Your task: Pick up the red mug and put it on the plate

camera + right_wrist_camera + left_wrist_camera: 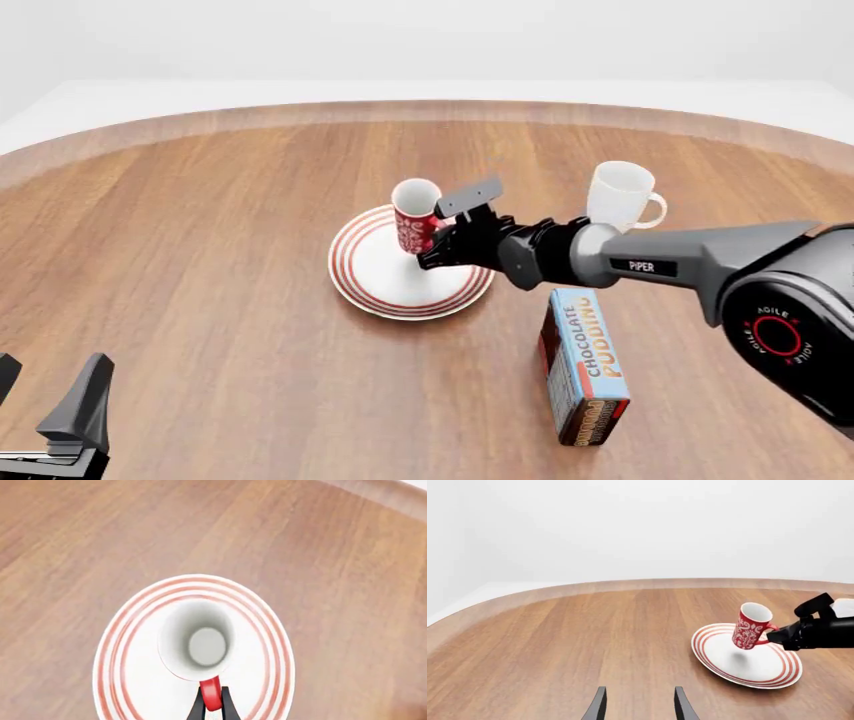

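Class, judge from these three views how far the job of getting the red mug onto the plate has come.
Done: the red mug is lifted and carried over the plate. In hand: the right gripper pinches its handle; the mug hangs tilted, its shadow on the plate below it. Left: lower it, set it upright, release. The left gripper is open and idle.

Red mug (197,640) seen from above, over ringed plate (267,645), handle pinched in right claw (212,705)

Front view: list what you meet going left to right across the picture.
left gripper → plate → red mug → right gripper → pudding box → white mug
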Robot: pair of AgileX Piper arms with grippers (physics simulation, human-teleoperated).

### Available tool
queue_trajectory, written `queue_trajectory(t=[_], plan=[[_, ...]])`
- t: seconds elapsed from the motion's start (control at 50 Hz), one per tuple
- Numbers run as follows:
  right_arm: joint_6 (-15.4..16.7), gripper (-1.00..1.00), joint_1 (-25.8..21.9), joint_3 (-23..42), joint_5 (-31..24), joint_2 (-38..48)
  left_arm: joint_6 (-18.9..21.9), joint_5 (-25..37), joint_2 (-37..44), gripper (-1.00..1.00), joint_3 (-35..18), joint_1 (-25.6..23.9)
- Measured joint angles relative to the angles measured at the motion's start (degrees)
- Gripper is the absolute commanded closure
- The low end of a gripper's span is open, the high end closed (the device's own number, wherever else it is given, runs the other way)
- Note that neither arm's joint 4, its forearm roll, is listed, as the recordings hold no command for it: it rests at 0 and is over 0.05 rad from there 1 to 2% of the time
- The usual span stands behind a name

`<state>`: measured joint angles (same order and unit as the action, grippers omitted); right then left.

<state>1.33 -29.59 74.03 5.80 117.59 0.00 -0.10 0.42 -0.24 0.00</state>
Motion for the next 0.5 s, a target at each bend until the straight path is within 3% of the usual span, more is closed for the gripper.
queue_trajectory(t=[0.5], plan=[[0.1, 1.00, 0.0, 0.3, -0.1, 1.0, 0.0, 0.0, 0.0, -1.00, 0.0, 0.0]])
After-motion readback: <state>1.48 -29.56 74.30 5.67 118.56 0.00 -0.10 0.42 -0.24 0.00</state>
